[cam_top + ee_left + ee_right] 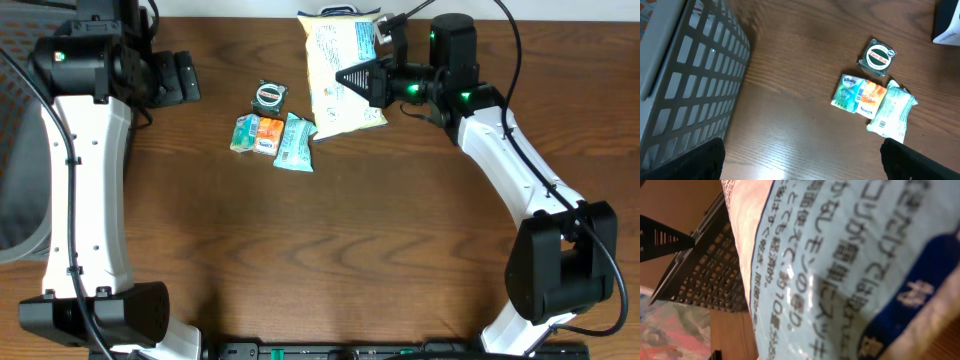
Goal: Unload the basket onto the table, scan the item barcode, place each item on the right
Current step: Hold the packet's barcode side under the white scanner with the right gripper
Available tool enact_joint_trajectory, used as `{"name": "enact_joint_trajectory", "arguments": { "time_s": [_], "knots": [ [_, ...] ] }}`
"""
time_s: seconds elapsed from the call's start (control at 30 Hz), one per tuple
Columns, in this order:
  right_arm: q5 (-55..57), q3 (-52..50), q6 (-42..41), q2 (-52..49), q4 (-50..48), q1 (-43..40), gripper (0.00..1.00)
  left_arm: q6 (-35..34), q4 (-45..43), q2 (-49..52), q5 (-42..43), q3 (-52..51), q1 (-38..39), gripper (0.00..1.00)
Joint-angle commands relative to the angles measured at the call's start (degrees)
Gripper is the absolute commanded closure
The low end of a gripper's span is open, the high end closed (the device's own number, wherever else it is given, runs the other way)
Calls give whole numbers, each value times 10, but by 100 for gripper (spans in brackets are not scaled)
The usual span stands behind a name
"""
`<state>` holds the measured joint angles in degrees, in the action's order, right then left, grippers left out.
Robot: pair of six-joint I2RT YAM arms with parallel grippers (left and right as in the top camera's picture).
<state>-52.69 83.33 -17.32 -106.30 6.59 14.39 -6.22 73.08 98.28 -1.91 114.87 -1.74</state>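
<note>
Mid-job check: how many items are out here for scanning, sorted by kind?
Large pale-yellow printed plastic bag, held by the right gripper: 1
Small round green-labelled tin: 1
Small soft plastic packets: 2 (green-and-orange packet, pale teal packet)
Total: 4

Brown wood grain on the table (300,250), smooth, with soft sheen. Thin printed plastic film on the big bag (340,80), glossy and wrinkled. Soft shiny plastic wrap on the small packs (847,92). Grey matt plastic lattice for the basket (690,90). Smooth white plastic on the arm shells (85,200).
</note>
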Motion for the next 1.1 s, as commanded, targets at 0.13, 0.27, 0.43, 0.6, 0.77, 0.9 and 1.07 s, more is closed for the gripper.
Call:
{"name": "enact_joint_trajectory", "arguments": {
  "time_s": [0.13, 0.27, 0.43, 0.6, 0.77, 0.9, 1.07],
  "knots": [
    [-7, 14, 12, 21, 3, 3, 99, -5, 0, 2, -9, -3, -2, 2],
    [-7, 14, 12, 21, 3, 3, 99, -5, 0, 2, -9, -3, -2, 2],
    [-5, 14, 12, 21, 5, 3, 99, -5, 0, 2, -9, -3, -2, 2],
    [6, 14, 14, 21, 15, 3, 99, -5, 0, 2, -9, -3, -2, 2],
    [14, 14, 18, 21, 25, 3, 99, -5, 0, 2, -9, -3, -2, 2],
    [14, 14, 18, 21, 25, 3, 99, -5, 0, 2, -9, -3, -2, 2],
    [16, 14, 18, 21, 27, 3, 99, -5, 0, 2, -9, -3, -2, 2]
  ]
}}
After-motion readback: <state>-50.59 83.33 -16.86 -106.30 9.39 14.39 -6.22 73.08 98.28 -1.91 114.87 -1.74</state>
